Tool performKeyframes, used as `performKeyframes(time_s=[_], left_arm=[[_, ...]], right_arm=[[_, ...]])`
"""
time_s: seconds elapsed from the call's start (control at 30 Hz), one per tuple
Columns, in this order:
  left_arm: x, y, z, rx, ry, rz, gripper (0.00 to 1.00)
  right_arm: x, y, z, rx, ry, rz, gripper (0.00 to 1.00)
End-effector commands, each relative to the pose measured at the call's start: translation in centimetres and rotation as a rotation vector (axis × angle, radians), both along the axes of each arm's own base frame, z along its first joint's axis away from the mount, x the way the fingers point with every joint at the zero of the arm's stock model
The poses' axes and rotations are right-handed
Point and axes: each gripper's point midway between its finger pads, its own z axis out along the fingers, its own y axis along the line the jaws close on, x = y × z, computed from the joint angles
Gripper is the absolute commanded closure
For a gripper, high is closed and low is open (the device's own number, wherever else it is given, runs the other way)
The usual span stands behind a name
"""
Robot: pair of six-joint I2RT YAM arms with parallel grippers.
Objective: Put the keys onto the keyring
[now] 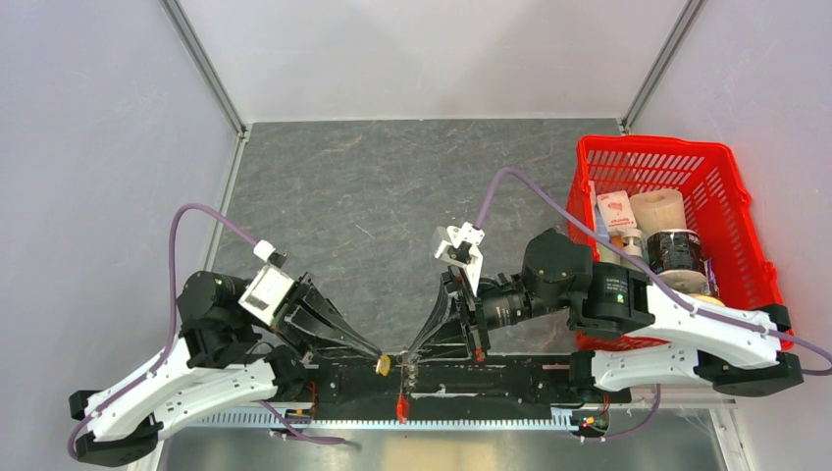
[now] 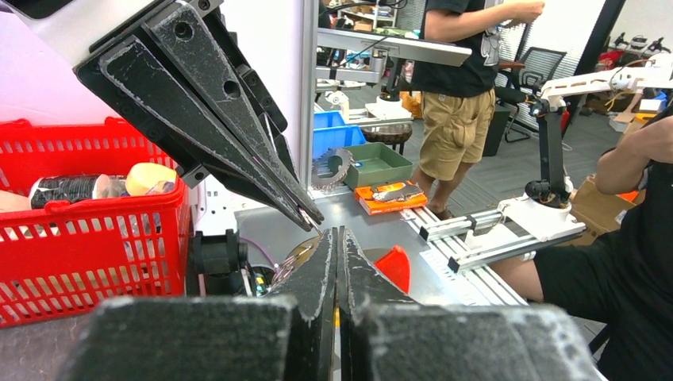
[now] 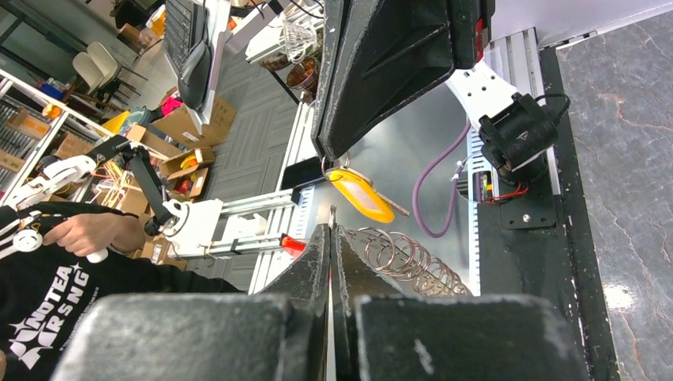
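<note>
Part of the keyring shows: a thin metal sliver standing out of the right hand, whose fingers are pressed together on it. Its red fob hangs below, over the near edge of the tabletop. The left hand is also closed, pinching the yellow-tagged key by its metal ring, which shows at its fingertips. Both hands reach inward, their tips almost meeting. A coppery wire coil lies beside the right fingers; I cannot tell what it joins. Labels in the red basket are too small to read.
</note>
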Motion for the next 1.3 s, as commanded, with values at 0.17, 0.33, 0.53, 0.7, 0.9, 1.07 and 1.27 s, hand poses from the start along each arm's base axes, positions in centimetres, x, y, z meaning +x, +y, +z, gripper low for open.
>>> performKeyframes(time_s=[0.17, 0.33, 0.53, 0.7, 0.9, 1.07, 1.27], left_arm=[[0.3, -0.3, 0.4, -0.01, 0.007, 0.012, 0.98], [1.4, -0.6, -0.2, 0.024, 0.035, 0.081, 0.98], [6.6, -2.6, -3.5, 0.151, 0.142, 0.333, 0.98], [11.4, -6.0, -8.0, 0.286, 0.244, 0.493, 0.98], [17.6, -11.0, -14.4, 0.402, 0.323, 0.669, 0.98], [21.0, -16.3, -17.8, 0.458, 0.341, 0.684, 0.98], [26.1, -19.3, -25.3, 0.595, 0.435, 0.813, 0.96]], right_arm=[[-0.5, -0.1, 3.6, 0.102, -0.034, 0.033, 1.0], [0.2, -0.5, 2.9, 0.067, -0.051, -0.009, 1.0], [3.8, -2.1, -1.2, -0.088, -0.072, -0.237, 1.0], [5.5, -4.2, -3.9, -0.152, -0.066, -0.36, 1.0], [7.0, -6.6, -5.8, -0.202, -0.07, -0.474, 1.0], [6.9, -7.7, -5.9, -0.211, -0.058, -0.482, 1.0], [6.5, -8.5, -6.2, -0.216, -0.036, -0.477, 1.0]])
